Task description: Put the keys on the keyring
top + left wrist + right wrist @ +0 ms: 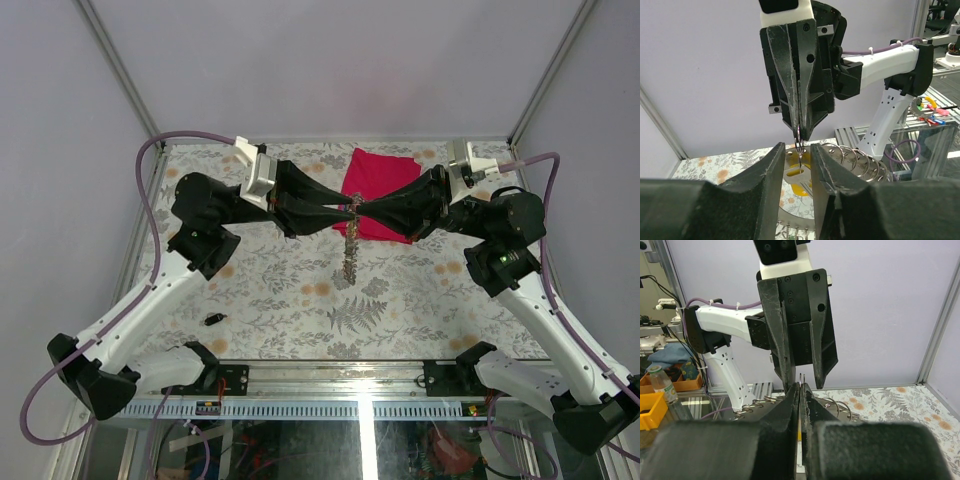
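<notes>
- Nearest the left wrist lens, the left gripper [797, 148] stands with its fingers [767, 175] apart and a narrow gap between them. Nothing is visibly pinched, and the gap appears set to take the metal framed within it.
- Framed in that gap is a flat grey metal band, judged to be the keyring [799, 173]. It is raised off the table [280, 290] at the centre, where the two arms meet tip to tip.
- Opposite, the right gripper [798, 132] is closed, its jaws together on a thin wire loop [798, 145] that runs down to the band. The hold appears meant to steady the ring in mid-air so the other arm can work on it.
- From the meeting point, a string of wire rings [852, 161] trails toward the near edge of the table. Whether any keys hang on it is too small to tell.
- One small dark object [212, 320], possibly the black key, lies alone on the table on the left arm's side, well apart from both grippers.
- Behind the grippers a red cloth [380, 175] lies flat, playing no visible part.
- Judged stage: the ring is presented and braced. The left arm's next move calls for a fine closing on thin metal, where a slip could twist the ring out of the right gripper's pinch.
</notes>
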`<state>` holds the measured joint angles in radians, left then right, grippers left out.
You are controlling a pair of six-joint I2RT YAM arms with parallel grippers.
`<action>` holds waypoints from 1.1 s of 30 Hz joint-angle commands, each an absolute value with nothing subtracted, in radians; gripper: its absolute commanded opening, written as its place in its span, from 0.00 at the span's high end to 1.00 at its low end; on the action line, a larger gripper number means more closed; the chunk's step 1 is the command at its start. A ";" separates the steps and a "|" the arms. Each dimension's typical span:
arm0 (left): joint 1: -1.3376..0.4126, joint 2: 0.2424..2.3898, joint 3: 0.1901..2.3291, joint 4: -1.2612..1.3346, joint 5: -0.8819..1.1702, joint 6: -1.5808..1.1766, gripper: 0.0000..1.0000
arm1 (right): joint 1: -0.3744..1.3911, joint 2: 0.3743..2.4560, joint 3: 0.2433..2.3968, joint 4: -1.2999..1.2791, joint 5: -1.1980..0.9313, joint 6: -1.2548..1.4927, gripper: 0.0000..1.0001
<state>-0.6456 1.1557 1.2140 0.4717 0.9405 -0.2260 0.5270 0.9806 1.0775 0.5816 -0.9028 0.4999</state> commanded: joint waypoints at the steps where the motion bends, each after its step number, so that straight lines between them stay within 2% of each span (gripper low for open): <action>1: -0.657 1.165 1.232 0.518 0.957 -0.235 0.74 | 0.522 0.943 1.090 0.678 -0.891 0.490 1.00; 7: -0.660 1.167 1.235 0.510 0.955 -0.227 0.82 | 0.522 0.945 1.091 0.678 -0.891 0.491 1.00; 10: -0.661 1.170 1.239 0.494 0.956 -0.219 0.98 | 0.523 0.943 1.088 0.678 -0.891 0.491 1.00; 11: -0.663 1.169 1.242 0.483 0.957 -0.212 1.00 | 0.523 0.942 1.088 0.678 -0.891 0.491 1.00; 16: -0.663 1.184 1.327 0.268 0.986 -0.095 1.00 | 0.522 0.942 1.104 0.628 -0.924 0.460 0.99; 21: -0.663 1.213 1.480 -0.136 0.991 0.150 1.00 | 0.522 0.942 1.216 0.291 -0.974 0.231 0.84; 27: -0.664 1.274 1.664 -0.585 0.905 0.427 1.00 | 0.522 0.961 1.315 -0.052 -0.968 0.023 0.69; 33: -0.701 1.342 1.833 -0.879 0.750 0.548 1.00 | 0.523 1.009 1.352 -0.180 -0.970 -0.033 0.66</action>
<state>-0.6662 1.3167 1.7214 -0.6231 0.8825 0.4026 0.5232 0.9794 1.3106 -0.0563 -0.9558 0.0490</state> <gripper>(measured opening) 0.020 0.337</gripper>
